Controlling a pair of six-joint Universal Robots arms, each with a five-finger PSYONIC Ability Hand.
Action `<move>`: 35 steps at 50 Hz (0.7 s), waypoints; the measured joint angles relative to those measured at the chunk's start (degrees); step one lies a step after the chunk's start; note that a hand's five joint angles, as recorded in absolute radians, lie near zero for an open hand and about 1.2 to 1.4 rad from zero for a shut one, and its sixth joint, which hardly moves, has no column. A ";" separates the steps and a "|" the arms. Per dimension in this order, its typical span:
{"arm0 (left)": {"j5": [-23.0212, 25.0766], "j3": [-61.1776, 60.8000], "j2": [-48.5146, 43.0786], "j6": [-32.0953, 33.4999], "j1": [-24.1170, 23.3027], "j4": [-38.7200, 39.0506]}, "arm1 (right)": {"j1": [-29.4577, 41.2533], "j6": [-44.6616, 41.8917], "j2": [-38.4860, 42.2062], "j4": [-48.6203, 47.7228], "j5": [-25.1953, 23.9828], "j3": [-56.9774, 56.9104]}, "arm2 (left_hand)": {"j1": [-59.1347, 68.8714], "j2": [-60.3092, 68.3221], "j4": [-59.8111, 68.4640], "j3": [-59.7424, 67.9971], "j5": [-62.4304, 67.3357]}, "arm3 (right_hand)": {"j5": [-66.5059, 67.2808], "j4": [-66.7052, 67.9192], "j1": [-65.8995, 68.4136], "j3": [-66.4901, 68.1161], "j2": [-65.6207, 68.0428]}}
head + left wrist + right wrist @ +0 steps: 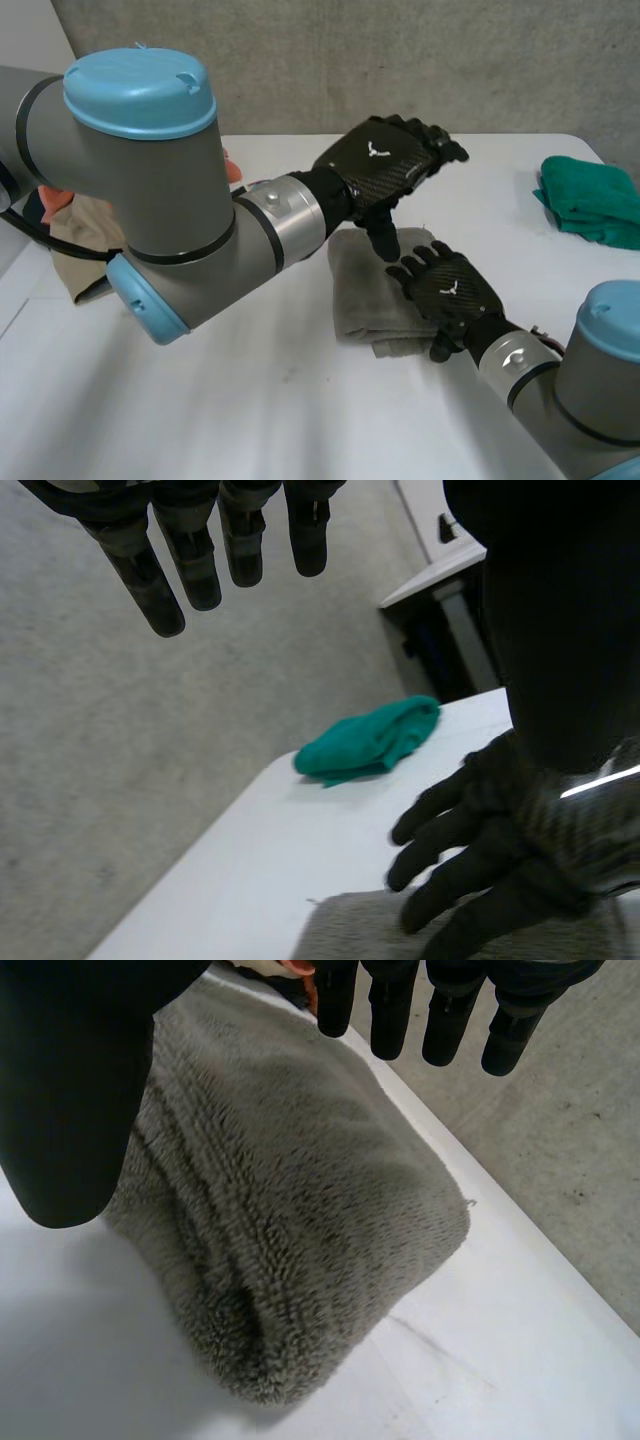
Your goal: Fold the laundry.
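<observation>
**Head view.** Grey towel point(362, 290) at table point(250, 400) centre, folded into a thick, compact block. From 4 o'clock the right hand point(452, 290) lies palm down on the towel's 3 o'clock edge, fingers straight and slightly spread, pinching nothing. Over the towel's 12 o'clock side hovers the left hand point(385, 158), fingers straight and close together, thumb pointing down towards the towel, holding nothing. At 2 o'clock, near the table edge, a green cloth point(592, 200); cannot tell whether folded or only bunched. At 9 o'clock, behind the left arm point(150, 190), a loose pile of clothes point(75, 235).

**Left wrist view.** Own fingers point(190, 555) straight, a little apart, in the air. Beyond them the right hand point(500, 855) has its fingertips on the towel point(350, 930). Green cloth point(370, 742) well apart.

**Right wrist view.** Own fingers point(450, 1010) straight, gaps between them, ending short of the far edge of the towel point(300, 1230). Stacked layers show at the fold.

**Progress (judgement).** Towel looks finished. The pile, and perhaps the green cloth, remain.
</observation>
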 measured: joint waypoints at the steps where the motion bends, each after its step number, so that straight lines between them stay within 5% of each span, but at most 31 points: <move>1: 0.26 -0.15 0.03 -0.06 -0.02 -0.13 | 0.01 -0.05 0.45 -0.59 0.01 0.02 | 0.00 0.00 0.00 0.00 0.00 | 0.00 0.00 0.00 0.00 0.00; 18: 0.04 -1.46 -0.13 -0.30 -0.13 -0.25 | -0.16 -3.96 9.21 -7.24 0.21 -5.11 | 0.00 0.00 0.00 0.00 0.00 | -0.02 0.06 0.03 0.04 0.02; 27: 0.04 -1.44 -0.13 -0.37 0.01 -0.23 | -0.12 -3.70 10.17 -9.28 -1.82 -7.08 | 0.00 0.00 0.00 0.00 0.00 | 25.07 27.66 26.95 27.62 27.78; 35: 0.06 -1.65 -0.21 -0.41 0.20 -0.22 | -0.18 -3.39 12.53 -9.36 -2.68 -9.85 | 0.00 0.00 0.00 0.00 0.00 | 28.51 30.94 30.19 30.99 30.99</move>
